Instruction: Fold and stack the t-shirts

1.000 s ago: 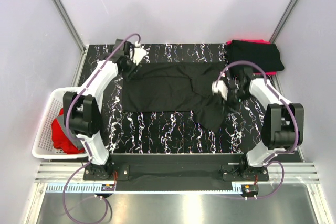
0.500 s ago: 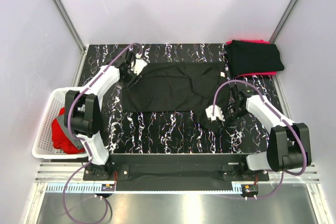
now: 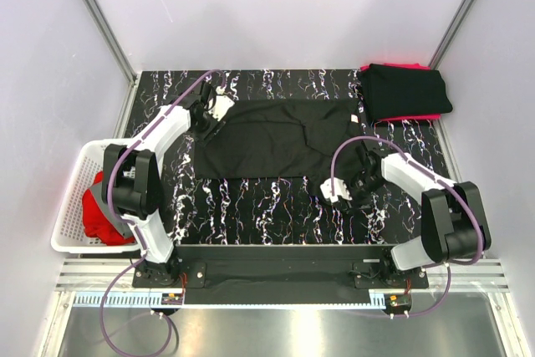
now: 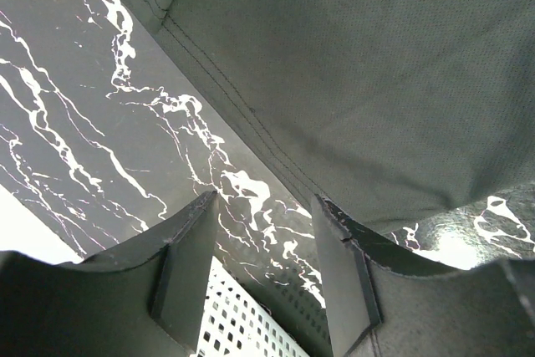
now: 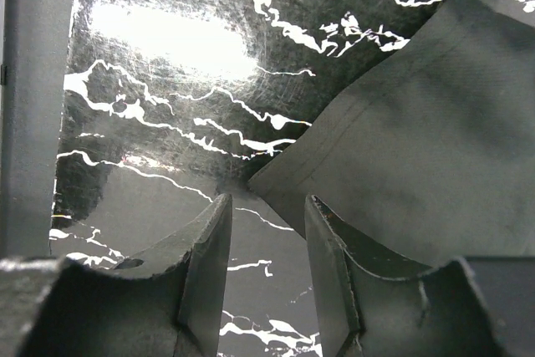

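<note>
A black t-shirt (image 3: 276, 135) lies spread flat in the middle of the marbled table, with a flap hanging toward the near right. My left gripper (image 3: 206, 119) is at its far left edge, open and low over the table; in the left wrist view the stitched hem (image 4: 242, 114) runs just ahead of the empty fingers (image 4: 191, 273). My right gripper (image 3: 343, 194) sits at the flap's near corner, open. In the right wrist view that corner (image 5: 259, 180) lies just beyond the fingertips, with only bare table between them. Folded t-shirts (image 3: 405, 89), black on red, are stacked at the back right.
A white slatted basket (image 3: 71, 198) hangs off the table's left edge with a red shirt (image 3: 99, 216) in it; its wall (image 4: 242, 315) shows between the left fingers. Metal frame posts rise at both back corners. The table's near strip shows bare marble.
My right gripper has swung from the shirt's right side down toward me to the flap's near corner, its jaws a little wider. The left gripper shifted slightly, then held still.
</note>
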`<state>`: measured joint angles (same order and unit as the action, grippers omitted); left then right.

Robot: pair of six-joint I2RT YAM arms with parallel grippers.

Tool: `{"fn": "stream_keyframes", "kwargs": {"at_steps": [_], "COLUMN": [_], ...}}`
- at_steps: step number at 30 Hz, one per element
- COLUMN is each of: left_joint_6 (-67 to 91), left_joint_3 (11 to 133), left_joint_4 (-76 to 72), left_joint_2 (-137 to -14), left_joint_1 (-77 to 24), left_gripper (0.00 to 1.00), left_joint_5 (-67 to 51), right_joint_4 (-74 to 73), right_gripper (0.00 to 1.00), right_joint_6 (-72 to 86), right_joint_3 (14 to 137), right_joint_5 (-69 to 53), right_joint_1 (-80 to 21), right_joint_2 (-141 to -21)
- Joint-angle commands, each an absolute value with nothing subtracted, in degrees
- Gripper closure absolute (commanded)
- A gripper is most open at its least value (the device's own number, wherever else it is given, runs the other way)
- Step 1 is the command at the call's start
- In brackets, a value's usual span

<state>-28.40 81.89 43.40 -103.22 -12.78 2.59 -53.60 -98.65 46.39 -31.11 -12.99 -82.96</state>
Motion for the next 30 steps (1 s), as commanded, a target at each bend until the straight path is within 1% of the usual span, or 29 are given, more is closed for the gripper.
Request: {"fn": "stream_keyframes", "kwargs": {"at_steps": [1, 13, 18, 21, 22, 25, 28, 30], "left_joint_6": [-28.6, -29.4, -30.6, -32.3, -33.6, -38.2, -44.2, -46.1], "left_joint_3": [81.6, 83.1, 83.2, 81.6, 79.9, 75.0, 70.1, 68.4], "left_joint_4": [42.0, 42.0, 42.3, 43.0, 43.5, 44.3, 46.1, 47.0], "left_joint_2": [-99.8, -101.0, -100.5, -98.7, -98.0, -93.8, -90.3, -89.6], "left_joint_1": [-12.6, -12.3, -12.3, -12.0, -11.9, -11.3, -11.1, -11.0], "left_gripper": [0.47, 0.47, 0.47, 0.46, 0.47, 0.47, 0.47, 0.45], "left_joint_5": [3.5, 4.2, 4.6, 4.2, 2.8, -1.2, -4.1, -4.9], "right_joint_4": [-52.3, -52.6, -53.5, -53.4, -53.2, -53.2, -53.1, -52.9], "right_gripper": [0.53, 0.54, 0.59, 0.66, 0.75, 0.91, 0.93, 0.93], "right_joint_6": [-100.2, -100.8, -99.8, -99.3, -99.0, -97.2, -95.5, -95.0], "right_joint_3": [47.1, 47.8, 49.0, 49.5, 49.7, 50.8, 51.4, 51.4], "right_joint_5": [-30.5, -29.5, -26.3, -25.8, -25.8, -25.6, -25.7, -25.9], "right_joint_1": [-13.8, -15.6, -16.3, -16.4, -16.4, -16.6, -16.5, -16.5], "right_joint_2": [-84.2, -88.1, -91.6, -92.5, -92.5, -92.8, -92.9, -92.9]}}
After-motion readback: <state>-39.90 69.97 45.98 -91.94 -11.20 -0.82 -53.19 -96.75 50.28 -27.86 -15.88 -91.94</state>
